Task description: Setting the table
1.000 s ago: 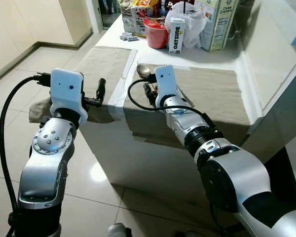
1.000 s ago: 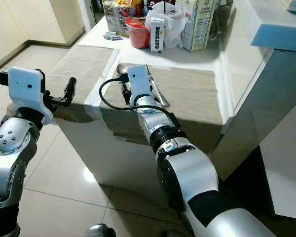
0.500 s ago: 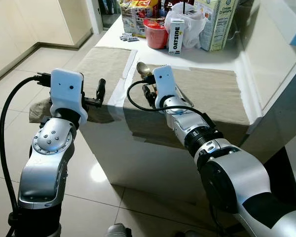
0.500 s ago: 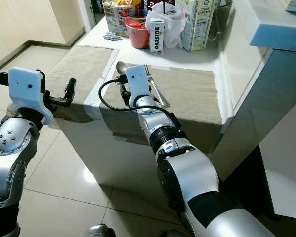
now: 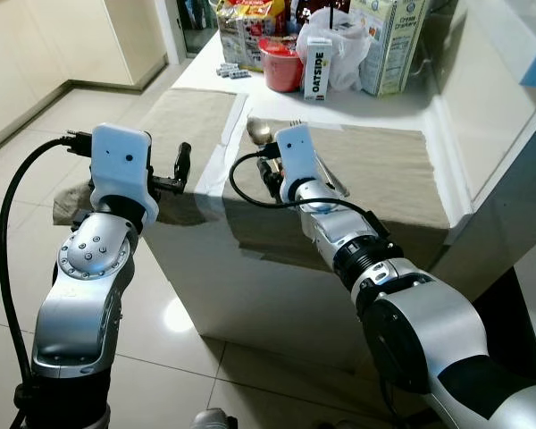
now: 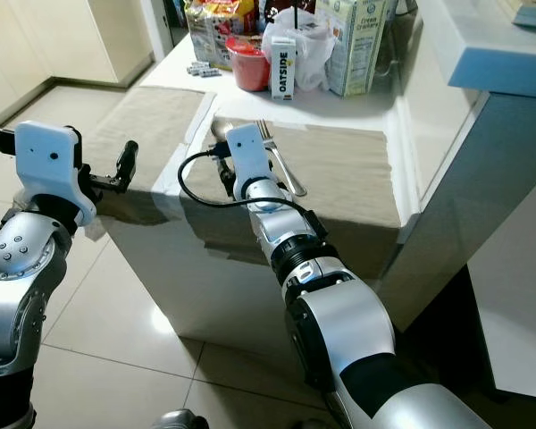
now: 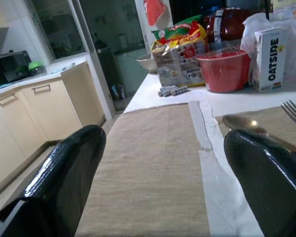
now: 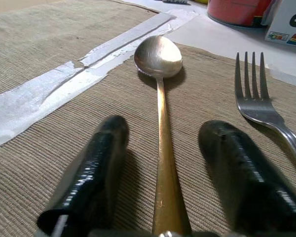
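Observation:
A long metal spoon (image 8: 160, 94) and a fork (image 8: 259, 98) lie side by side on the right beige placemat (image 5: 389, 165). My right gripper (image 8: 164, 132) is low over this mat and open. One black finger (image 8: 101, 163) stands on each side of the spoon's handle, which lies flat on the cloth. From the head, the spoon's bowl (image 5: 257, 131) and the fork's tines (image 5: 295, 121) peek out beyond the white wrist housing. My left gripper (image 5: 180, 165) hangs open and empty at the near edge of the left placemat (image 5: 186, 112).
At the back of the white counter stand an Oatside carton (image 5: 317, 67), a red bowl (image 5: 281, 63), a tall carton (image 5: 384, 40), snack bags (image 5: 241, 22) and small batteries (image 5: 232, 70). A raised ledge (image 5: 496, 80) borders the right side. Tiled floor (image 5: 196, 322) lies below.
My right gripper has edged slightly left and forward over the spoon. The left arm has stayed put, and the camera has shifted a little.

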Motion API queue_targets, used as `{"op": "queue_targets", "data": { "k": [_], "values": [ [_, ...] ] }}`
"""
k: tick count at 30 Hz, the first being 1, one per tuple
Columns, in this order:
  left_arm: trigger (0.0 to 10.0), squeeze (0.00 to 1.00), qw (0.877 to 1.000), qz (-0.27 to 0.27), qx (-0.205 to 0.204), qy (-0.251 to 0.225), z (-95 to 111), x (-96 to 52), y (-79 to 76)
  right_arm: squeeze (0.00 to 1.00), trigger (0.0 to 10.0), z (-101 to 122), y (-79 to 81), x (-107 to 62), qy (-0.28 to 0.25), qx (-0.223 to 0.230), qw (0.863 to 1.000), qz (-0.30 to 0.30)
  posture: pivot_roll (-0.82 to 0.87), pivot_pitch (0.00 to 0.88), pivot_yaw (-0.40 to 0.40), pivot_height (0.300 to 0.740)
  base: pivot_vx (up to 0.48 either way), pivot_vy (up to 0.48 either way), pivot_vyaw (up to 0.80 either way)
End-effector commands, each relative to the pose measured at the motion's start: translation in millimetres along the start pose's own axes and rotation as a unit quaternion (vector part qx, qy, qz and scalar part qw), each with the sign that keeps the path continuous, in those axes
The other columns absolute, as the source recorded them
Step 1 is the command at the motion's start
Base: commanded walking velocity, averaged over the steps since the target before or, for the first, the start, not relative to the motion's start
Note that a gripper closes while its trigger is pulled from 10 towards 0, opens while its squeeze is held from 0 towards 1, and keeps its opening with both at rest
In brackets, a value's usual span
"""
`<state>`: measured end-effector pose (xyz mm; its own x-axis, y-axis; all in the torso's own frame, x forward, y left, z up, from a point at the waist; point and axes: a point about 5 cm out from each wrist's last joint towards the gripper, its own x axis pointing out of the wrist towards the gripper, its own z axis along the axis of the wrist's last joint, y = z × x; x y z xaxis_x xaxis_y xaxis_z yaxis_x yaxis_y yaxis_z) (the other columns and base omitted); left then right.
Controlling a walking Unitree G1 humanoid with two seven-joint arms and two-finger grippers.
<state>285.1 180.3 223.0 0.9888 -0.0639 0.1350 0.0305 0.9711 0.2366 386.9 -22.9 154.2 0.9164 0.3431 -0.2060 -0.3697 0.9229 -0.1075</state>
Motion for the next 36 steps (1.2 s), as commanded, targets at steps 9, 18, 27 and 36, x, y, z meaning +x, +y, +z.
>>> {"op": "queue_targets", "data": {
  "k": [9, 18, 27, 36],
  "values": [
    [10.0, 0.00, 1.000, 0.002, 0.000, 0.000, 1.9, 0.9, 2.4, 0.00, 0.0, -45.9, 13.2, -8.0, 0.084, 0.016, 0.996, 0.034, 0.17, 0.080, 0.057, 0.740, 0.000, 0.000, 0.00],
    [10.0, 0.00, 1.000, 0.004, -0.001, 0.000, 2.0, 1.3, 3.2, 0.00, 0.0, -38.5, 13.4, -6.5, 0.064, 0.011, 0.997, 0.037, 0.17, 0.085, 0.055, 0.740, 0.000, 0.000, 0.00],
    [10.0, 0.00, 1.000, 0.006, -0.002, 0.000, 2.1, 1.7, 3.8, 0.00, 0.0, 11.1, 9.7, -0.4, -0.058, -0.055, 0.997, 0.011, 0.17, 0.089, 0.054, 0.740, 0.000, 0.000, 0.00],
    [10.0, 0.00, 1.000, 0.004, -0.003, -0.001, 2.1, 3.1, 2.4, 0.00, 0.0, 53.5, 7.1, -0.7, -0.150, -0.041, 0.988, 0.000, 0.16, 0.089, 0.055, 0.740, 0.000, 0.000, 0.00]
  ]
}}
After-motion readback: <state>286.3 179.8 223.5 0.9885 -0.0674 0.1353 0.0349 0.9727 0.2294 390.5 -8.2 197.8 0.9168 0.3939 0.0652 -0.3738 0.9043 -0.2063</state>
